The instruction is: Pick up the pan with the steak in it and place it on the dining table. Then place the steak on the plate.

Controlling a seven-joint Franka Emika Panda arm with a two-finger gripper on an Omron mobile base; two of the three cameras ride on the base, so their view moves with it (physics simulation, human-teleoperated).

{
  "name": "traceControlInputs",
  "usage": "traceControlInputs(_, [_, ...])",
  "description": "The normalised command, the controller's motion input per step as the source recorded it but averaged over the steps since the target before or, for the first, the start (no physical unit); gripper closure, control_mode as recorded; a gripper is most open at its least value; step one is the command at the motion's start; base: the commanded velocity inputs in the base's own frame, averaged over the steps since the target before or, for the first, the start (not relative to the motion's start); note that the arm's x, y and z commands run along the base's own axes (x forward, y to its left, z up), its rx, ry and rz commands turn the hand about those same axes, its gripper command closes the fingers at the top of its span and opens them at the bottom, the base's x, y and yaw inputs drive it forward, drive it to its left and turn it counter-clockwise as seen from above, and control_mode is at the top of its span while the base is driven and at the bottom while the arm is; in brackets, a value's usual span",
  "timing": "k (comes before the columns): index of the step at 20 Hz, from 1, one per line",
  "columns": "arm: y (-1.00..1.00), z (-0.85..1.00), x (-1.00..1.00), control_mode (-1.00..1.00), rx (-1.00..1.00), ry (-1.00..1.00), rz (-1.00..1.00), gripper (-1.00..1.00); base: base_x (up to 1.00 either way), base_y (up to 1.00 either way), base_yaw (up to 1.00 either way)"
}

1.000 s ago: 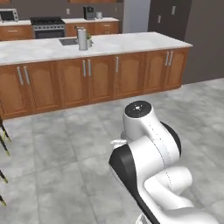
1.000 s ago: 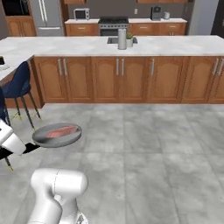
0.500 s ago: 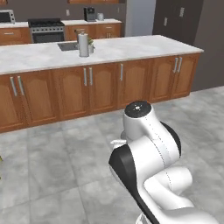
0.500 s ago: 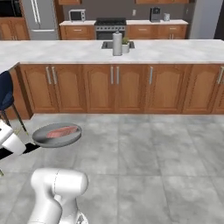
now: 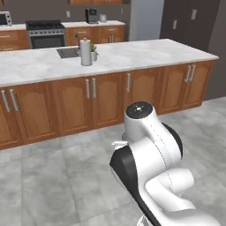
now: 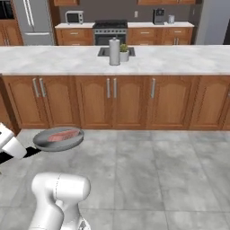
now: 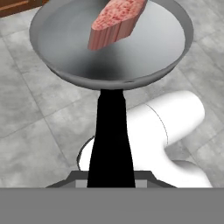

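I carry the pan by its long black handle, my jaws closed tight on the near end of it. In my hand view the handle runs straight up from the bottom edge to the grey bowl, and the steak lies inside on the far half of the pan, cut face towards me. Below the pan I see grey floor tiles.

The right base view gives what my hand view cannot: the pan hangs in the air above the tiled floor, held level, in front of the wooden cabinets of the kitchen counter. The steak shows there as a pink slab in the bowl. My gripper sits at the left edge of that picture; the fingers themselves are too small to make out.

The left base view shows the same counter from the other side, with a paper towel roll beside the sink, and the stove behind.
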Motion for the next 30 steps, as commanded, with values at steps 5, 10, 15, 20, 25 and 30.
traceControlInputs(5, [0.0,0.0,0.0,1.0,0.0,0.0,0.0,1.0,1.0,-0.19,0.0])
traceControlInputs(10, [0.0,0.0,0.0,1.0,0.0,0.0,0.0,1.0,1.0,-0.18,0.0])
traceControlInputs(15, [0.0,0.0,0.0,1.0,0.0,0.0,0.0,1.0,0.8,-0.23,0.11])
traceControlInputs(20, [0.0,0.0,0.0,1.0,0.0,0.0,0.0,1.0,0.3,-0.17,0.31])
traceControlInputs(25, [0.0,0.0,0.0,1.0,0.0,0.0,0.0,1.0,0.07,-0.02,0.39])
traceControlInputs(30, [0.0,0.0,0.0,1.0,0.0,0.0,0.0,1.0,0.0,0.0,0.46])
